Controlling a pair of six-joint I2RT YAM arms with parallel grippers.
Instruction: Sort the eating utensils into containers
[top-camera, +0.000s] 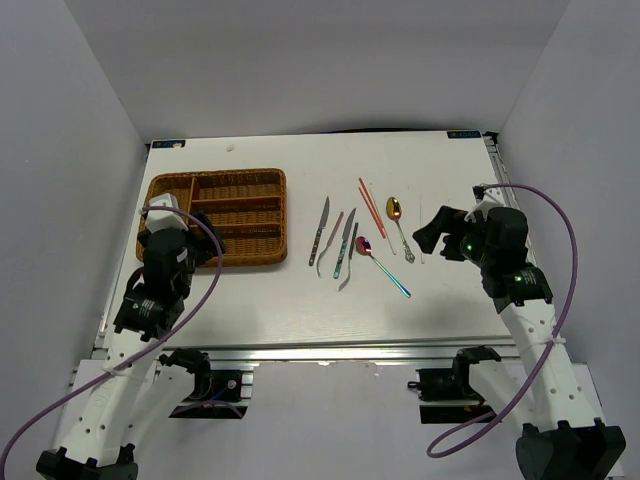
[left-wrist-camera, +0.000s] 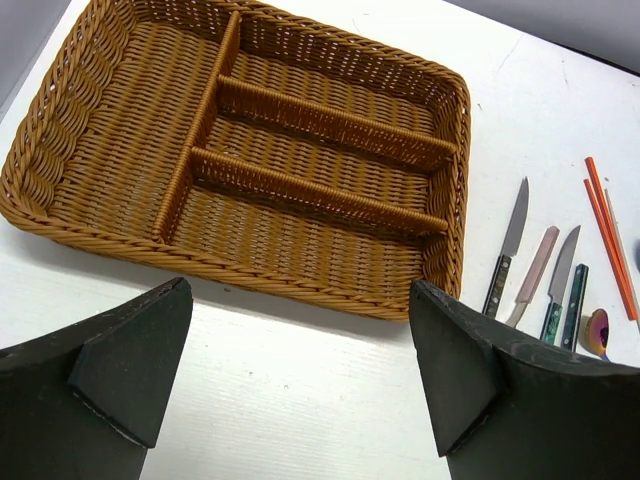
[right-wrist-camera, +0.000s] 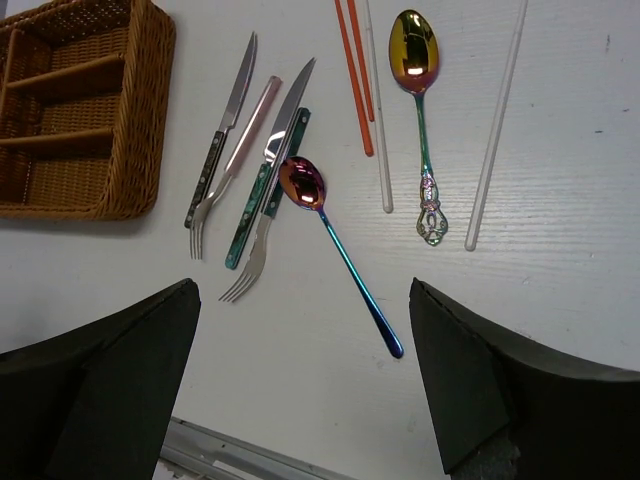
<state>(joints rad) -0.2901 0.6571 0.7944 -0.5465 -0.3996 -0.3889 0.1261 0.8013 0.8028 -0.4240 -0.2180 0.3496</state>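
Observation:
The brown wicker tray (top-camera: 215, 180) sits at the far left with empty compartments, one narrow crosswise and three long; it also shows in the left wrist view (left-wrist-camera: 300, 292). The utensils lie mid-table: two knives (top-camera: 320, 230) (right-wrist-camera: 285, 115), two forks (right-wrist-camera: 235, 150) (right-wrist-camera: 250, 265), a rainbow spoon (right-wrist-camera: 340, 250), red-orange chopsticks (right-wrist-camera: 352, 70), a gold-bowled spoon (right-wrist-camera: 420, 110) and thin white sticks (right-wrist-camera: 495, 130). My left gripper (left-wrist-camera: 300, 370) is open and empty, just near of the tray's front rim. My right gripper (right-wrist-camera: 305, 370) is open and empty, above the table near the rainbow spoon's handle tip.
An aluminium rail (right-wrist-camera: 230, 455) runs along the table's near edge. White walls close in the table on the left, right and far sides. My right arm (top-camera: 500, 250) is to the right of the utensils.

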